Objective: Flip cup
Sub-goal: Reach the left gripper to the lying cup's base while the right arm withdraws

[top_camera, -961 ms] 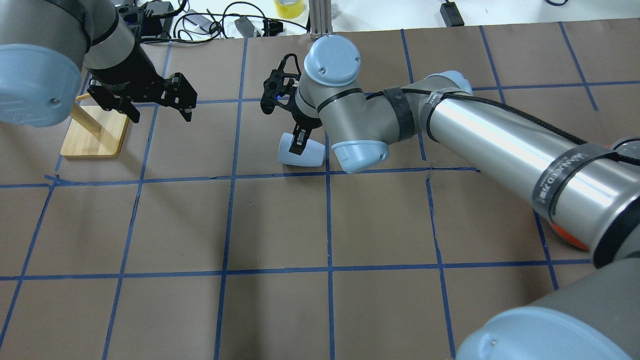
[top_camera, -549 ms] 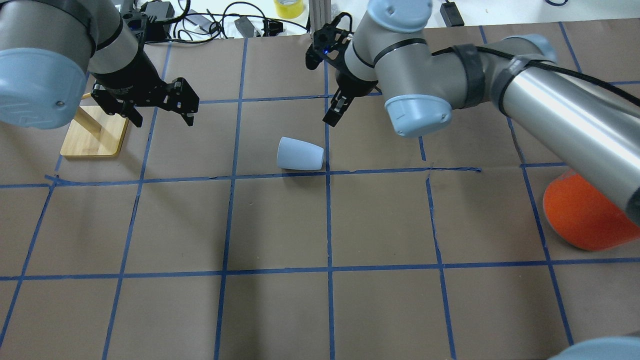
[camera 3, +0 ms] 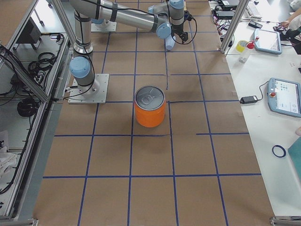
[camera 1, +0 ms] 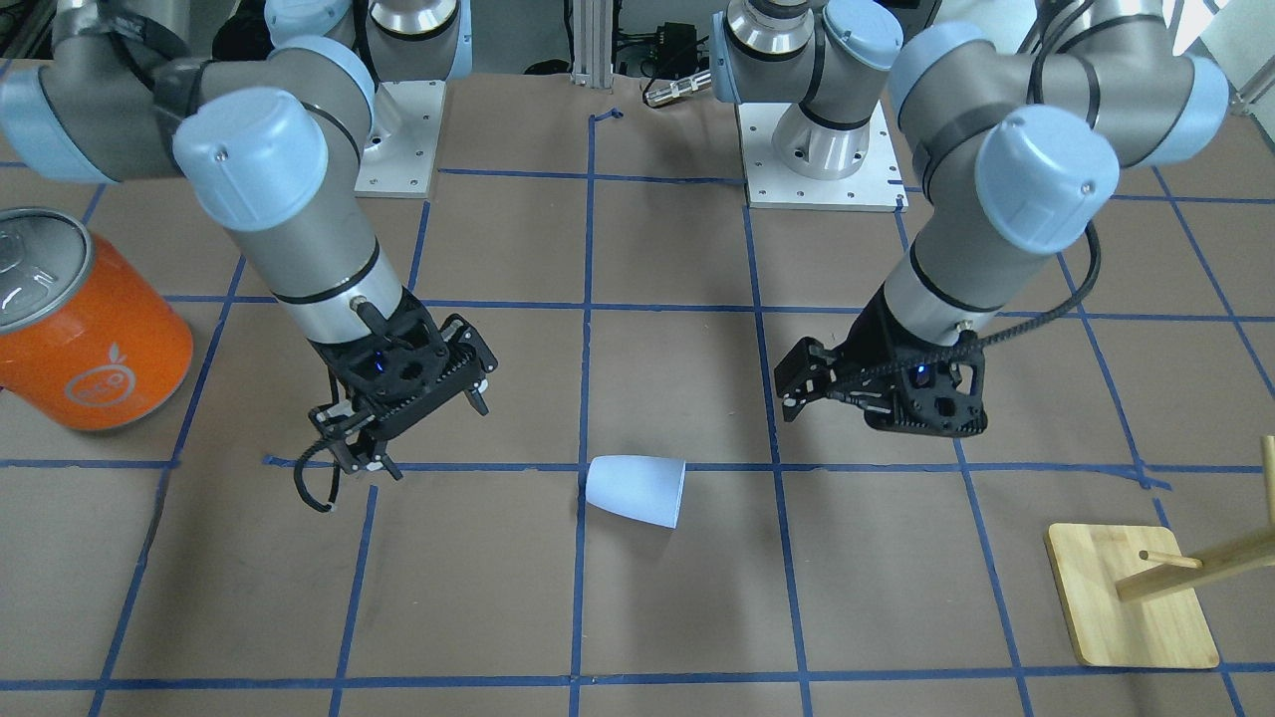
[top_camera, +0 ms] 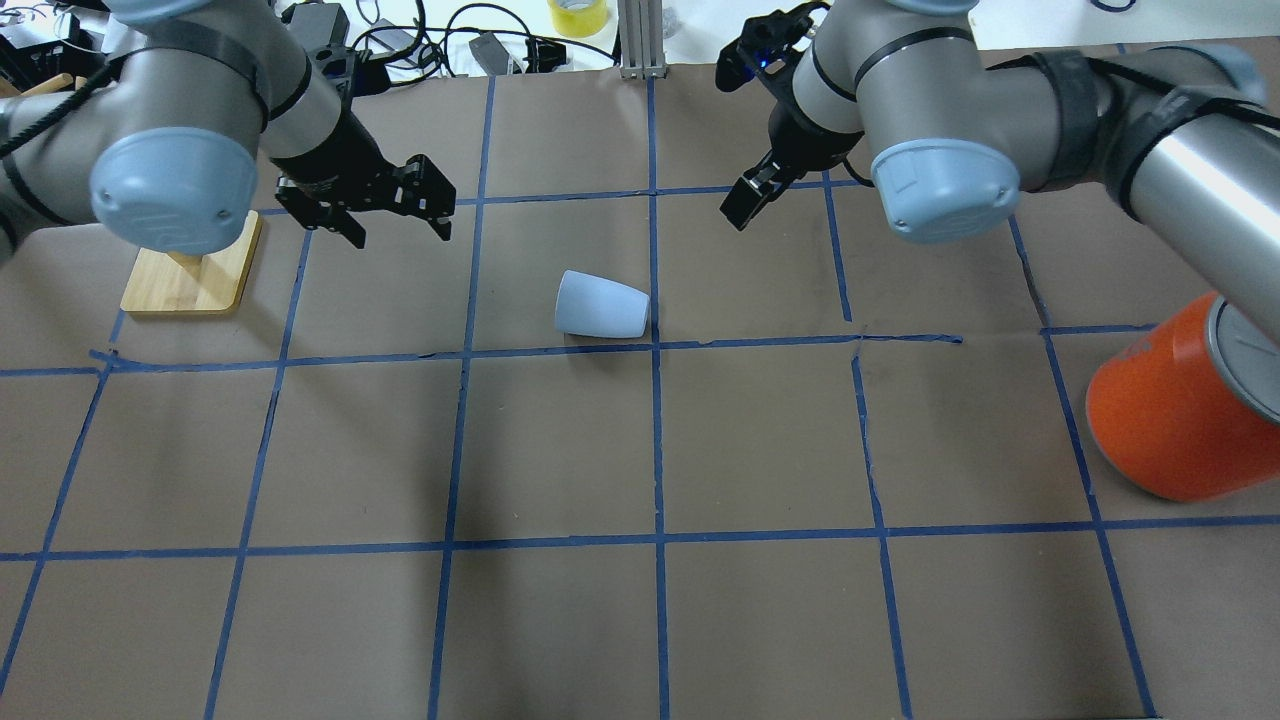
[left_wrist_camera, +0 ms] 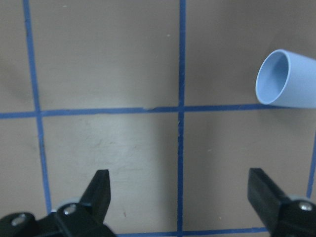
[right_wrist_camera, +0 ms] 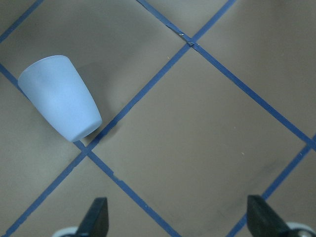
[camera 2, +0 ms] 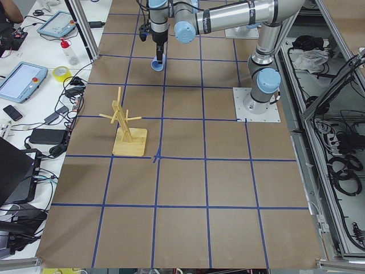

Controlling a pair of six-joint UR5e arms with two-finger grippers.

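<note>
The pale lavender-blue cup (top_camera: 601,306) lies on its side on the brown table, apart from both grippers. It also shows in the front view (camera 1: 637,490). Its open mouth faces my left gripper in the left wrist view (left_wrist_camera: 286,79). Its narrower base shows in the right wrist view (right_wrist_camera: 61,96). My left gripper (top_camera: 402,237) is open and empty, hovering to the cup's left (left_wrist_camera: 181,197). My right gripper (top_camera: 745,205) is open and empty, beyond the cup to its right (right_wrist_camera: 177,222).
A large orange can (top_camera: 1170,420) with a silver lid stands at the right. A wooden peg stand (top_camera: 190,270) on a bamboo base sits at the left, close behind my left arm. Cables and gear lie beyond the table's far edge.
My right gripper has left the cup, risen and moved away to the far right, uncovering the orange can. My left gripper has shifted right toward the cup. The cup has stayed put.
</note>
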